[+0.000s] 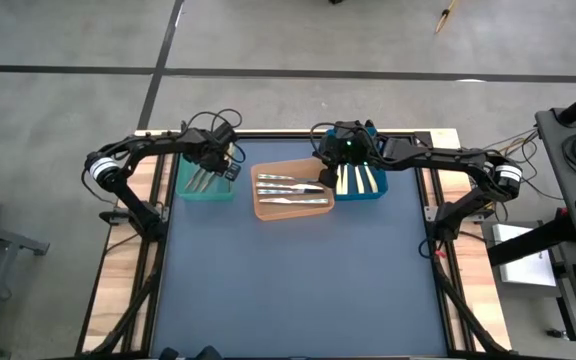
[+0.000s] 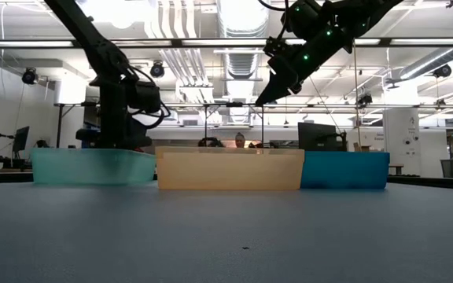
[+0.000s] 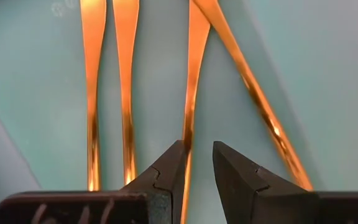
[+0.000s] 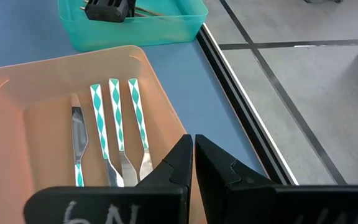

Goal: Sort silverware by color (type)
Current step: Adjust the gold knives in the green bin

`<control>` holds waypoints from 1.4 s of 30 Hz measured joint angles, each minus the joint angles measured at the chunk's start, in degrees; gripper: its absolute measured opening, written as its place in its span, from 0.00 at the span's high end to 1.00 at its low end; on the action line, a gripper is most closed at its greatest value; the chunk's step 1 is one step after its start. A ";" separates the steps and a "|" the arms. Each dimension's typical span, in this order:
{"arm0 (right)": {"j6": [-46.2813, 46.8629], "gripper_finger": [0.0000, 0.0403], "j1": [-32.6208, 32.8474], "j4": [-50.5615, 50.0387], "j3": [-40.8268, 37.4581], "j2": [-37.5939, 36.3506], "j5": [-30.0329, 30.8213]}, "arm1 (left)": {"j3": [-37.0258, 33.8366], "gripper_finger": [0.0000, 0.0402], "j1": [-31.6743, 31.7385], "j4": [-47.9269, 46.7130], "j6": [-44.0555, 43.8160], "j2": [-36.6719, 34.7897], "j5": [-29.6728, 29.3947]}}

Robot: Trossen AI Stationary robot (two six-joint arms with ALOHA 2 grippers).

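Several gold pieces (image 3: 126, 74) lie flat on the floor of the teal bin (image 1: 183, 190). My left gripper (image 3: 199, 149) is low in that bin, open a little, its fingertips just over one gold handle (image 3: 191, 93); I cannot tell whether they touch it. Several silver pieces with teal-and-white patterned handles (image 4: 114, 118) lie in the orange bin (image 1: 263, 210). Cream-handled pieces (image 1: 360, 180) lie in the blue bin (image 1: 378, 192). My right gripper (image 4: 193, 142) is shut and empty, raised above the seam between the orange and blue bins (image 2: 264, 98).
The three bins stand side by side along the far part of the table: teal (image 2: 93, 167), orange (image 2: 226, 169), blue (image 2: 344, 169). The dark mat (image 1: 298, 290) stretches toward the near edge. The table's far edge (image 4: 241, 106) runs close behind the bins.
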 joint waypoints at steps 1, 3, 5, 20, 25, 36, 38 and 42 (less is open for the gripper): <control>0.06 0.98 0.00 0.00 0.00 0.00 -0.02 | -0.07 0.84 0.00 0.27 -0.02 0.00 -0.02; 0.09 0.98 0.00 0.00 0.00 0.00 -0.02 | -0.61 0.84 0.00 1.28 -0.02 0.00 -0.04; 0.11 0.98 0.00 0.00 0.00 0.00 -0.02 | -1.33 0.84 0.00 2.30 -0.12 0.00 -0.15; 0.11 0.98 0.00 0.01 0.01 0.00 -0.02 | -2.57 0.95 0.00 3.23 -1.91 -0.09 0.44; 0.11 0.98 0.00 0.02 0.02 0.00 -0.02 | -2.57 0.99 0.00 3.59 -3.18 -0.07 -0.05; 0.11 0.98 0.00 0.02 0.02 0.00 -0.02 | -2.30 1.00 0.00 3.61 -3.65 -1.79 -0.65; 0.09 0.98 0.00 0.02 0.02 0.00 -0.02 | -1.81 1.00 0.02 3.94 -3.65 -2.87 -0.72; 0.09 0.98 0.00 0.02 0.02 0.00 -0.02 | -1.73 1.00 0.18 3.12 -3.66 -4.77 -2.92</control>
